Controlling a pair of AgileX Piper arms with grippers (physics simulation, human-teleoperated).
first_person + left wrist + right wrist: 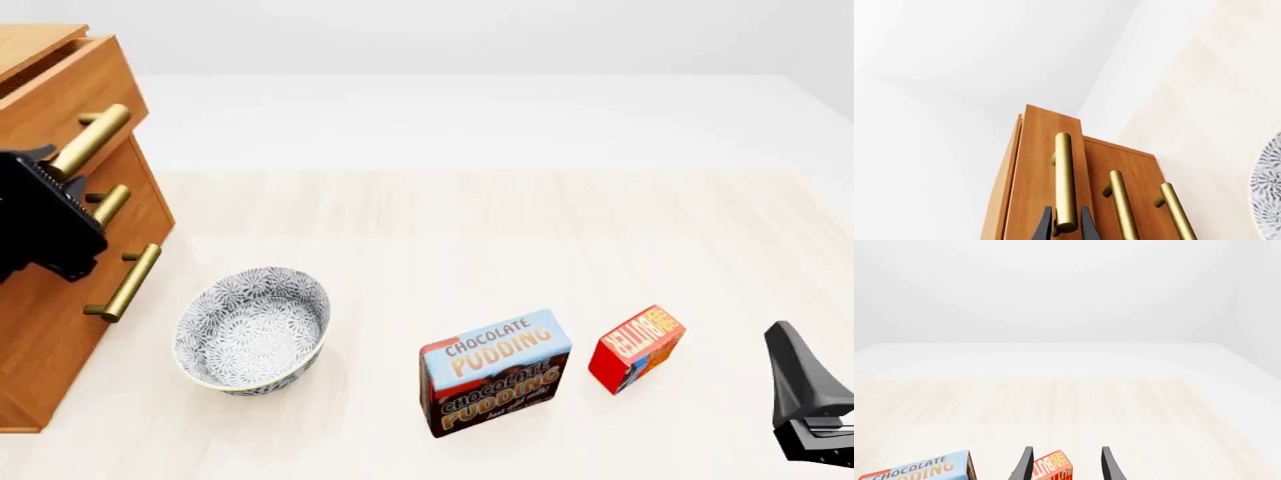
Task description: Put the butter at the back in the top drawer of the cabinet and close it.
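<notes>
- Standing at the far left edge of the front view, the light-brown wooden three-drawer cabinet (54, 300) is showing its top drawer (67, 100) pulled a little way out past the two drawers below it.
- Sitting on either side of the brass-gold bar handle (1065, 185) of that top drawer, the left gripper (1066, 227) is showing two dark fingers (1044, 225) hugging the bar in the left wrist view; whether the pads are actually pressing on it I cannot tell.
- Appearing in the front view as a black block at the left edge, the left gripper (47, 215) is lying against the drawer fronts, between the top handle and the lowest one.
- Resting on the pale wood-grain table (467, 230), the small red-and-orange butter box (638, 348) is standing on edge in the lower right part of the front view, just right of the larger blue-and-brown chocolate pudding box (495, 372) and apart from it.
- Sitting lower left of centre, the patterned grey-and-white bowl (254, 328) is lying between the cabinet and the pudding box, touching neither.
- Hanging at the lower right corner of the front view, the right gripper (801, 395) is sitting near the butter without touching it.
- Looking along the right gripper (1066, 465) in its wrist view, its dark fingers (1026, 465) are spread wide, holding nothing, with the butter visible between them further ahead.
</notes>
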